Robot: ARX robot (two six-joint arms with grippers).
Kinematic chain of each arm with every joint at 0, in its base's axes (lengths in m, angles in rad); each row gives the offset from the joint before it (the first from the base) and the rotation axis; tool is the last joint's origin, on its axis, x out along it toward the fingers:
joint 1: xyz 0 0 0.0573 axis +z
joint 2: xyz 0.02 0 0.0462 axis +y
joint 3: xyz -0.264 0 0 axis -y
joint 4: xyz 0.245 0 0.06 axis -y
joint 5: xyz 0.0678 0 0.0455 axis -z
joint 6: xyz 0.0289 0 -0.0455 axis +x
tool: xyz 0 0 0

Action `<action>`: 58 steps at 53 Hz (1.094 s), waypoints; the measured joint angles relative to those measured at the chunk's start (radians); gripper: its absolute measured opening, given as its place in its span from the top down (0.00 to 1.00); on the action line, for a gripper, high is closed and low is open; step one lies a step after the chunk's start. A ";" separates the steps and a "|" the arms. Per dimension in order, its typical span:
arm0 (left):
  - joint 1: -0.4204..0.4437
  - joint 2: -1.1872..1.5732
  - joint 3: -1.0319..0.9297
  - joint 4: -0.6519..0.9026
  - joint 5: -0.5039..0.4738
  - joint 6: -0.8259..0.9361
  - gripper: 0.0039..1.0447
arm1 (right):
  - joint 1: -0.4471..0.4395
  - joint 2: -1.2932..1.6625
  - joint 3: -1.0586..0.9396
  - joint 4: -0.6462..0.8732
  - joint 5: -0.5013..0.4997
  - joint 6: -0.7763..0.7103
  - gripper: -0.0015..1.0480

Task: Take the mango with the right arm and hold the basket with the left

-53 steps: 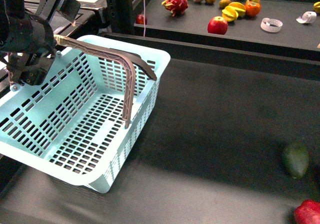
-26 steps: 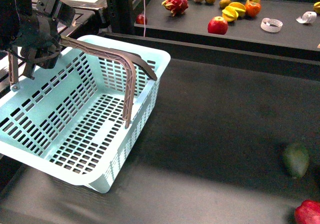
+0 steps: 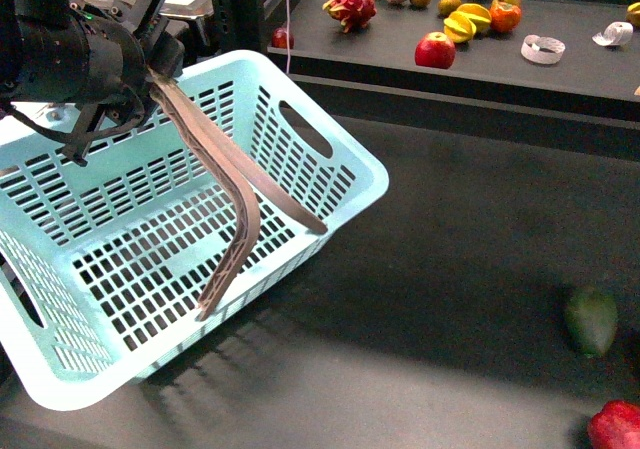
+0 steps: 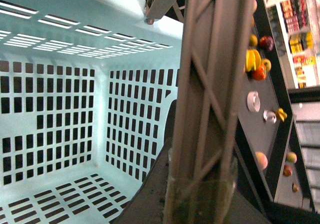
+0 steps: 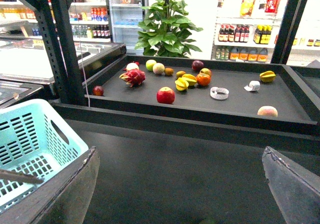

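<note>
Logged grocery-shop backdrop: bottle shelves, fridge, leafy plant. Saw dark table [image 3: 450, 229] across the foreground, raised display tray [image 3: 580, 74] behind it with mixed fruit. Found basket [image 3: 366, 174] tipped up on the table's left side, nothing inside, open mouth toward the robot. Noted left arm [image 3: 70, 54] above the basket's far rim, left gripper [image 3: 152, 67] clenched on the grey-brown handle [image 3: 215, 159]; confirmed in left wrist view. Saw right gripper [image 5: 181, 156] only in its own wrist view, fingers spread wide, nothing between them, over bare table short of the tray. Spotted dark green fruit [image 3: 592, 319] on the table at right, not the target. Placed mango [image 5: 267, 111] on the tray, near its right end and front rim, alone, well apart from the fruit cluster and the right gripper. Judged step in hand: basket hold secured, mango reach not yet begun. Judged it best to keep the left clamp tight and the basket steady, clear the tray's front lip from above, straddle the mango across its short axis and close softly, smooth skin likely to slip.
</note>
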 joint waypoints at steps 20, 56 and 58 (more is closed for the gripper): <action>-0.144 -0.192 -0.203 0.266 0.139 0.320 0.93 | 0.000 0.000 0.000 0.000 0.000 0.000 0.08; -0.384 -0.224 -0.220 0.388 0.226 0.466 0.93 | 0.000 0.000 0.000 0.000 0.000 0.000 0.08; -0.389 -0.222 -0.219 0.386 0.224 0.472 0.93 | 0.000 0.000 0.000 0.000 0.000 0.000 0.08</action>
